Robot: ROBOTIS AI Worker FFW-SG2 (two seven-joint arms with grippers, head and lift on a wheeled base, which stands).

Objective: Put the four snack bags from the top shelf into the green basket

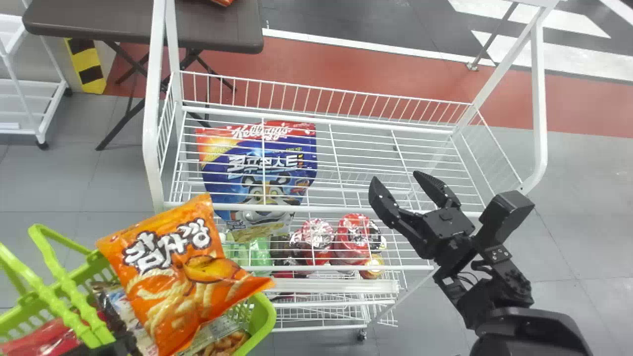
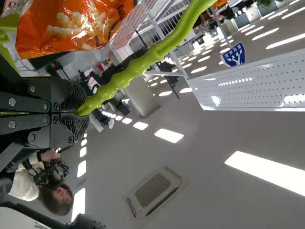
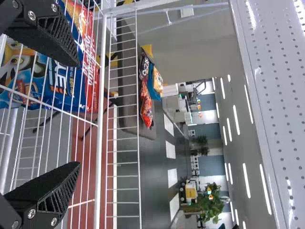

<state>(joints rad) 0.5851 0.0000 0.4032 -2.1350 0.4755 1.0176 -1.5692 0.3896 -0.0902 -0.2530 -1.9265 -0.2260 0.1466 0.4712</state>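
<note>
Over the right part of the white top shelf (image 1: 376, 148), my right gripper (image 1: 399, 182) stands open with nothing between its fingers; the right wrist view shows its gripper (image 3: 71, 113) with parted fingers. At lower left in the head view, my left gripper (image 1: 123, 343) is at the green basket (image 1: 267, 316). In the left wrist view my left gripper (image 2: 82, 112) is shut on the basket's green handle (image 2: 136, 64). An orange snack bag (image 1: 170, 277) lies tilted on top of the basket's contents, partly hiding a brown-and-clear bag (image 1: 225, 341). A red package (image 1: 42, 336) lies beneath the handles.
A blue cereal bag (image 1: 257, 173) shows behind the top shelf's wires, apparently beneath them. Red-topped packages (image 1: 353, 237) and green ones (image 1: 252, 252) stand lower in the rack. White uprights (image 1: 152, 99) frame the rack, and a brown table (image 1: 212, 29) stands behind it.
</note>
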